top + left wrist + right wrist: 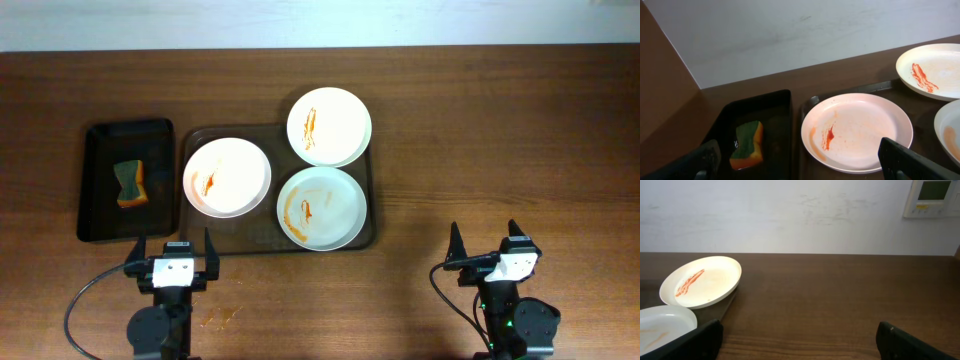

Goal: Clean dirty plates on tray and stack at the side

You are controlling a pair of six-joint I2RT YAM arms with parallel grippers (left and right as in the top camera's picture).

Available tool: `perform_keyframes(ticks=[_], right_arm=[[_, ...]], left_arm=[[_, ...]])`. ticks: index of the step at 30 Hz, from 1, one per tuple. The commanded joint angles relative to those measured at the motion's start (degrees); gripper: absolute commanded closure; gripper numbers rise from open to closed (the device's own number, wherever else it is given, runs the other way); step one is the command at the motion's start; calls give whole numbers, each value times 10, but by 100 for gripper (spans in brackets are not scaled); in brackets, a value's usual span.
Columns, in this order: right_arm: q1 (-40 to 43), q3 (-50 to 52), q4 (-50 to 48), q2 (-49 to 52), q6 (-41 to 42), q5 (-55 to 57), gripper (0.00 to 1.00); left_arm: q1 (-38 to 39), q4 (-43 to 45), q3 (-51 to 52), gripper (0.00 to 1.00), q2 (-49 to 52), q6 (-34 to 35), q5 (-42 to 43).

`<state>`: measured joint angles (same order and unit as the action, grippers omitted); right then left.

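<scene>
Three white plates smeared with orange-red sauce sit on a dark tray (pixel 255 240): a left plate (pixel 227 176), a far plate (pixel 329 126) overhanging the tray's back right corner, and a near right plate (pixel 321 207). A green and orange sponge (pixel 130 183) lies in a small black tray (pixel 100 150) at the left. My left gripper (pixel 172 251) is open and empty, near the table's front edge, below the left plate (pixel 856 131); the sponge (pixel 747 145) shows in its view too. My right gripper (pixel 485 242) is open and empty at the front right, with the far plate (pixel 701 281) ahead to its left.
An orange sauce smear (pixel 222 317) marks the wooden table (pixel 500 140) near the left arm's base. A pale wall runs along the table's far edge, with a wall panel (pixel 932 197) at the upper right in the right wrist view.
</scene>
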<state>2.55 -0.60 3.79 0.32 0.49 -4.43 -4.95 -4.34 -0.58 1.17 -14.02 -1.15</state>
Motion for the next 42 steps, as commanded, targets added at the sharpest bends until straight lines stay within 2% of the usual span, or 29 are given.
perform_keyframes(ticks=[1, 4, 7, 9, 11, 13, 17, 20, 22, 25, 26, 28, 31, 33, 34, 36, 37, 38, 39, 40, 42], right_arm=[[4, 3, 3, 2, 6, -12, 2], [4, 3, 3, 2, 6, -12, 2], [4, 3, -31, 2, 6, -21, 2], [4, -1, -62, 2, 6, -50, 2], [4, -13, -62, 2, 6, -55, 2], [4, -34, -62, 2, 6, -56, 2], [4, -111, -62, 55, 6, -90, 2], [4, -183, -61, 164, 6, -122, 2], [4, -271, -26, 276, 6, -151, 2], [4, -425, 85, 434, 5, -192, 2], [4, -517, 167, 520, 3, -201, 2], [4, -663, 309, 652, 2, -223, 2], [4, -713, 329, 744, 6, -245, 2], [-1, -713, 303, 788, 6, -335, 2], [-13, -714, 288, 806, 25, -354, 2], [-87, -752, 279, 861, 45, -354, 2], [-129, -794, 280, 896, 45, -343, 2], [-176, -848, 295, 939, 50, -320, 2], [-221, -912, 317, 993, 63, -290, 2], [-264, -979, 334, 1057, 85, -261, 2], [-312, -1040, 338, 1132, 138, -186, 1]], left_arm=[[-1, -3, 0, 1, -6, -10, -10], [-1, 22, 0, 1, -6, -10, 26], [-1, 82, 0, 1, -6, -2, 151], [-1, 105, -5, 1, -5, 55, 158], [-1, 105, -28, 1, 0, 59, 161], [-1, 106, -75, 1, 47, 59, 168], [-1, 103, -221, 1, 262, 58, 217], [-1, 42, -341, 1, 397, 58, 231], [-1, -84, -475, 1, 523, 58, 230], [-1, -239, -642, 1, 652, 29, 230], [-1, -313, -724, 1, 716, 19, 230], [-1, -428, -818, 1, 798, 19, 264], [-1, -499, -823, 1, 854, 21, 302], [-1, -549, -822, 1, 872, 35, 318], [-1, -544, -822, 1, 874, 35, 318], [-1, -534, -830, 1, 876, 117, 214], [-1, -535, -838, 1, 878, 148, 163], [-2, -541, -858, 1, 885, 210, 73], [-9, -554, -879, 1, 893, 239, 32], [-26, -562, -896, 1, 905, 248, 26], [-74, -564, -918, 1, 928, 263, 12]])
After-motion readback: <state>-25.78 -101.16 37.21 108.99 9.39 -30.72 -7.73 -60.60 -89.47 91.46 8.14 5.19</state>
